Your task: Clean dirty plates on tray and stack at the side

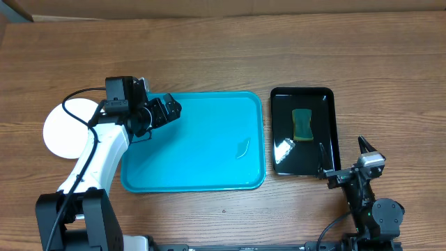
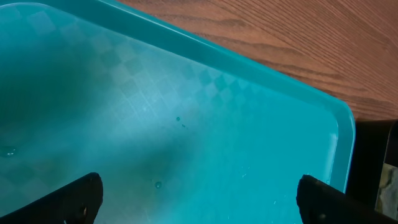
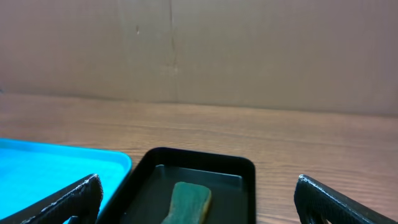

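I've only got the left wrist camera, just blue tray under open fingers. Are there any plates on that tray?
Observer: No. From overhead the tray holds no plates.
Operator: Where are the plates, then?
Observer: A white plate lies on the table left of the tray, partly under the left arm. I can't tell whether others are stacked beneath it.
Operator: And the sponge?
Observer: The sponge lies in the black tray, right of the blue one.
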Robot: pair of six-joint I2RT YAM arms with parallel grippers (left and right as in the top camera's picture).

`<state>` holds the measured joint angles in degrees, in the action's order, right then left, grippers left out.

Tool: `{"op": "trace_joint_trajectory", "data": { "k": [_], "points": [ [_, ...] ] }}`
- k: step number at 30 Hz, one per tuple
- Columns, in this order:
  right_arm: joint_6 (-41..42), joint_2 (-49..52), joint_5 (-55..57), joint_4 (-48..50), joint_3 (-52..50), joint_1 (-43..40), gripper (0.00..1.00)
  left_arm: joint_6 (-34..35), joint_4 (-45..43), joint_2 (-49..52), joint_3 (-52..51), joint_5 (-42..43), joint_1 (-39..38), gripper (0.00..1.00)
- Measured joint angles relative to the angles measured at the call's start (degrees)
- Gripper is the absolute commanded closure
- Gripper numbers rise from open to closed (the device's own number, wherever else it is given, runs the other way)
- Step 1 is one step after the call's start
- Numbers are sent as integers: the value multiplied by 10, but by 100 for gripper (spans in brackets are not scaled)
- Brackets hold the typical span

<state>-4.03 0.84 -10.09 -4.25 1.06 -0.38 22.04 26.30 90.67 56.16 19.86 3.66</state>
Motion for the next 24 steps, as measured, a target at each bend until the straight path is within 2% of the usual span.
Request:
{"op": "trace_joint_trajectory", "data": {
  "k": [9, 24],
  "points": [
    [-37, 0, 0, 0, 0, 0, 0, 0, 0, 0, 0, 0, 0, 0],
    [-42, 0, 0, 0, 0, 0, 0, 0, 0, 0, 0, 0, 0, 0]
  ]
}}
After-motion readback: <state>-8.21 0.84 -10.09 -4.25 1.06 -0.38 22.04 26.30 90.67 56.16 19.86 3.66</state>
